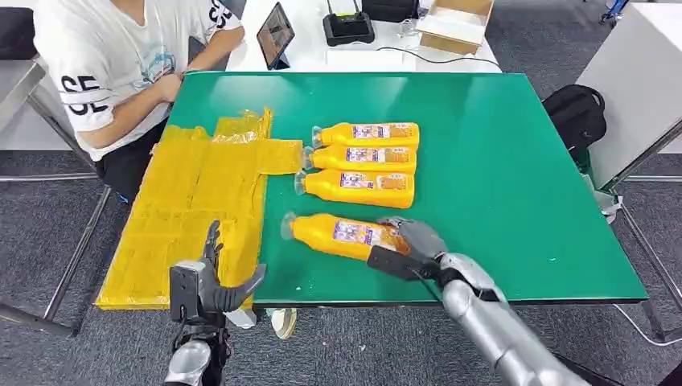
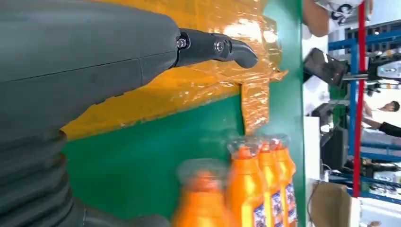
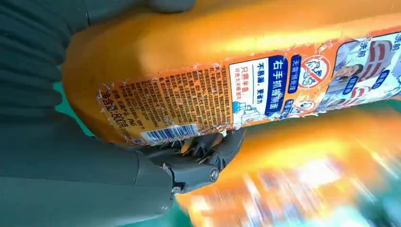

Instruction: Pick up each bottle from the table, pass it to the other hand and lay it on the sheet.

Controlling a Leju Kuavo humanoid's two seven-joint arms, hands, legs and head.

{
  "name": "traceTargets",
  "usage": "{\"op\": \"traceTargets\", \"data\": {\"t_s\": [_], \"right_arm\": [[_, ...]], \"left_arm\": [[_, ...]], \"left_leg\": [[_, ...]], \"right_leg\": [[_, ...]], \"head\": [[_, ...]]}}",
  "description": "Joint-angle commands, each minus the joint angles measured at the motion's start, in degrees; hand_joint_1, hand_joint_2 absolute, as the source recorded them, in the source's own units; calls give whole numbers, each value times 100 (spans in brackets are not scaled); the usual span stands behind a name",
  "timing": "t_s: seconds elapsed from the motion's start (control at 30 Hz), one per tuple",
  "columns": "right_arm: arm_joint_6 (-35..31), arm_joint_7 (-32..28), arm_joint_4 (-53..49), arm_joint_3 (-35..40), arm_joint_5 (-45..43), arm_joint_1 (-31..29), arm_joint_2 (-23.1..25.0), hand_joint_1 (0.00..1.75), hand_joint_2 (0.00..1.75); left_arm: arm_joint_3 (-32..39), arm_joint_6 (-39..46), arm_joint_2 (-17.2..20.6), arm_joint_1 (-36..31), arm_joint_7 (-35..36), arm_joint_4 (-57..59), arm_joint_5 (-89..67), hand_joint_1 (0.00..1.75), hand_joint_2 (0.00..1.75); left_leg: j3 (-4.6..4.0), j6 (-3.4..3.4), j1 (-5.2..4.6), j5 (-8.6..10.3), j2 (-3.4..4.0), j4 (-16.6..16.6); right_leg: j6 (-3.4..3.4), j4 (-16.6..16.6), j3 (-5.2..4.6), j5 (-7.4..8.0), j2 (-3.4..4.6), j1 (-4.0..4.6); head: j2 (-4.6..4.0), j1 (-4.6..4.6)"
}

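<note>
The green table [image 1: 499, 161] is seen from the head view with a yellow sheet [image 1: 193, 201] spread over its nine o'clock side, crumpled and glossy, its near edge hanging at the table's front lip. Three orange bottles [image 1: 362, 157] are lain side by side near the centre, touching one another, caps toward nine o'clock. A fourth bottle [image 1: 342, 233] is being lifted at their six o'clock, and its base end is clasped by the right hand [image 1: 406, 245]; in the right wrist view the fingers [image 3: 208, 158] are pressed against the label [image 3: 227, 94]. Because the bottle is gripped at one end, the capped end is judged likely to droop or swing while lifted, and the smooth plastic could be let slip. The left hand [image 1: 211, 281] is held at seven o'clock over the sheet's near edge, holding nothing, its fingers spread; a handover could be fumbled if the bottle is released before a firm hold is taken. The row of three could be knocked during the lift, and a round bottle laid on the wrinkled sheet could be set rolling.
</note>
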Motion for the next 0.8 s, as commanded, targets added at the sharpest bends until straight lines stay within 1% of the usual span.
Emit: {"op": "traceTargets", "data": {"t_s": [0.03,0.07,0.1,0.13,0.17,0.2,0.23,0.33,0.37,0.5,0.53,0.57,0.63,0.67,0.77,0.8], "right_arm": [[-1674,-1259,-2902,-1495,-473,1398,1325,175,175],[-1960,-1531,-2873,-1616,-484,1413,1411,175,175],[-2096,-1637,-2808,-1704,-537,1402,1451,175,175],[-2209,-1738,-2659,-1815,-640,1379,1493,175,175],[-2262,-1808,-2558,-1885,-700,1370,1516,175,175],[-2302,-1917,-2418,-1972,-825,1356,1547,175,175],[-2302,-1917,-2418,-1972,-825,1356,1547,175,175],[-2302,-1917,-2418,-1972,-825,1356,1547,175,175],[-2302,-1917,-2418,-1972,-825,1356,1547,175,175],[-2302,-1917,-2418,-1972,-825,1356,1547,175,175],[-2302,-1917,-2418,-1972,-825,1356,1547,175,175],[-2318,-1977,-2300,-2026,-872,1352,1571,175,175],[-2219,-2055,-2148,-2058,-949,1372,1596,175,175],[-2090,-2138,-2028,-2028,-978,1392,1606,175,175],[-1672,-2249,-1605,-1794,-952,1416,1615,175,175],[-1542,-2269,-1437,-1712,-947,1411,1630,175,175]], "left_arm": [[-211,-250,22,56,-3,-144,416,0,175],[-295,-322,36,31,20,-154,535,0,175],[-350,-382,43,11,41,-159,632,0,175],[-420,-432,56,-6,66,-183,718,0,175],[-456,-460,64,-9,73,-211,764,0,175],[-504,-518,81,-5,88,-254,839,0,175],[-504,-518,81,-5,88,-254,839,0,175],[-504,-518,81,-5,88,-254,839,0,175],[-504,-518,81,-5,88,-254,839,0,175],[-504,-518,81,-5,88,-254,839,0,175],[-504,-518,81,-5,88,-254,839,0,175],[-531,-631,103,15,98,-307,969,0,175],[-617,-887,127,48,151,-437,1228,0,175],[-691,-1116,153,73,202,-541,1445,0,175],[-915,-1673,221,106,254,-822,1891,0,175],[-971,-1796,236,101,260,-901,1991,0,175]], "left_leg": [[26,0,0,-25,16,2],[10,-1,0,-12,-4,0],[19,1,3,-16,-10,2],[4,1,2,-6,-18,-1],[16,5,1,-11,-18,1],[6,3,1,-7,-7,-2],[17,8,2,-12,-3,1],[6,3,-1,-6,2,-4],[16,5,-2,-9,0,-3],[8,7,-6,-2,2,-4],[23,9,-6,-8,4,-5],[10,8,-7,-1,2,-5],[35,11,-5,-13,9,-7],[19,9,-5,-5,7,-5],[36,12,-2,-12,7,-7],[20,9,-2,-5,10,-8]], "right_leg": [[-25,12,12,-25,5,4],[-17,6,0,-17,-13,2],[-22,7,12,-25,-20,6],[-13,1,0,-18,-21,3],[-19,2,13,-24,-23,3],[-14,-1,2,-16,-11,1],[-19,-3,16,-19,-11,3],[-16,-4,-1,-8,-6,-6],[-22,-4,11,-12,-11,-6],[-8,-4,1,-2,-6,-12],[-17,-5,15,-8,-7,-9],[-9,-4,2,-3,-6,-12],[-19,-7,26,-12,-3,-6],[-11,-6,10,-5,-2,-7],[-17,-11,29,-11,-5,-3],[-10,-11,13,-3,2,-5]], "head": [[0,-5],[0,-5],[0,-2],[0,-5],[0,-2],[0,-5],[0,0],[0,0],[0,0],[0,-2],[0,-2],[0,-2],[0,-2],[0,0],[0,-2],[0,-2]]}}
